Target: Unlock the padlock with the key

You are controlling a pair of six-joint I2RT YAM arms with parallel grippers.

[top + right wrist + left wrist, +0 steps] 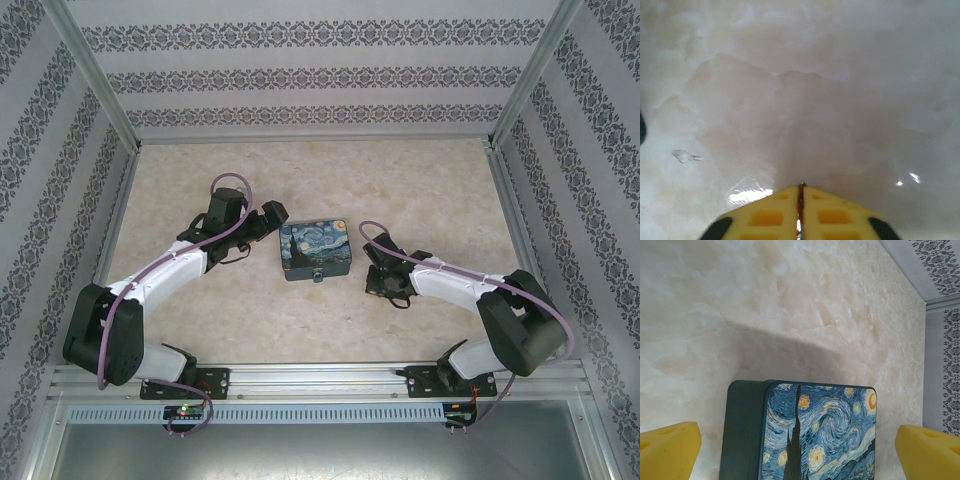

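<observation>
The right gripper (801, 188) was recorded low over the table (200, 180), its yellow fingers (835, 212) pressed together. In the seam between them a thin dark sliver with a silvery glint was noted and taken as the key (800, 201), pinched on edge with its tip barely proud of the pads.

The padlock (318, 274) was seen as a small blob at the near edge of the painted box (315, 245), left of the right gripper and apart from it. No detail of it could be resolved.

The left gripper (272, 222) was held just beside the box's left end, fingers (667, 447) spread fully and nothing gripped. The box's end was framed between them.

The box was placed mid-table. Bare marble was left behind it up to the far wall (300, 75), and on both flanks.
</observation>
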